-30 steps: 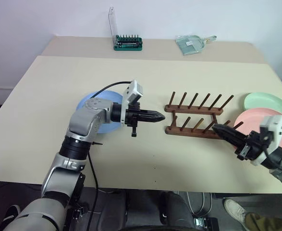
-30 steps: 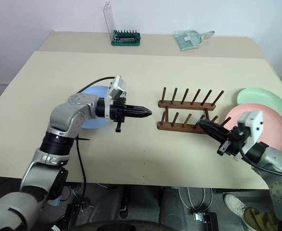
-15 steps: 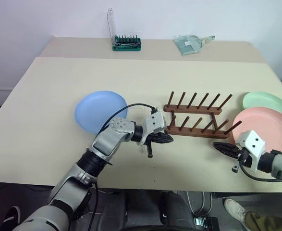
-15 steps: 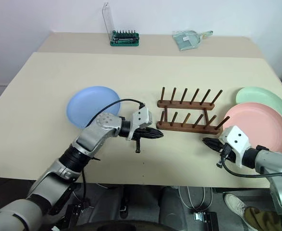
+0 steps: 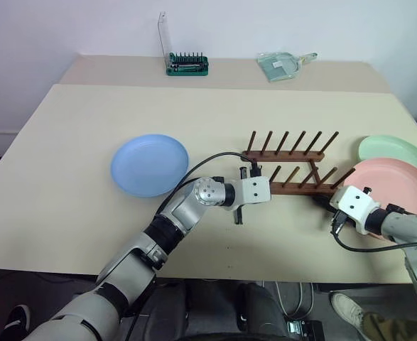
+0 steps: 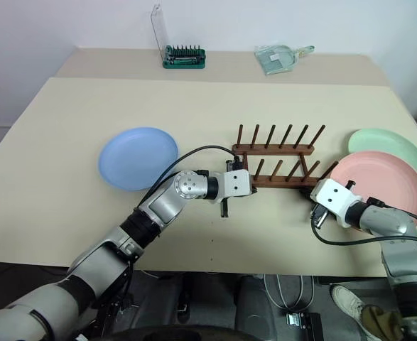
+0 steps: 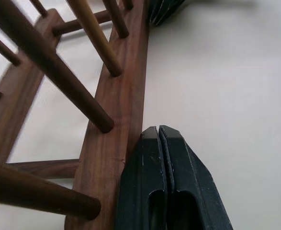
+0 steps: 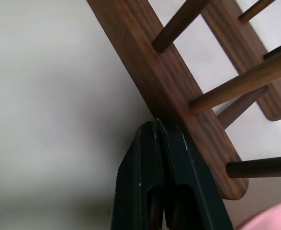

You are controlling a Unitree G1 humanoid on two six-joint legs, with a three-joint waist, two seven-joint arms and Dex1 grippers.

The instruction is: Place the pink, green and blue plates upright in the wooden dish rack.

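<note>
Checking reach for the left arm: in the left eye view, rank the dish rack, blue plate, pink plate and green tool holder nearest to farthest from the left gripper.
From the left gripper:
1. wooden dish rack, touching at its near rail.
2. blue plate, to the left.
3. pink plate, to the right.
4. green tool holder, far back edge of the table.

Small dark brown wooden dish rack (image 5: 291, 168): mid-table, right of centre.
Round light blue plate (image 5: 150, 164): flat, well left of the rack.
Round salmon pink plate (image 5: 396, 186): flat, right of the rack.
Round pale mint green plate (image 5: 395, 149): behind the pink plate, partly under it.
Green tool holder with clear lid (image 5: 185, 60): far edge.
</note>
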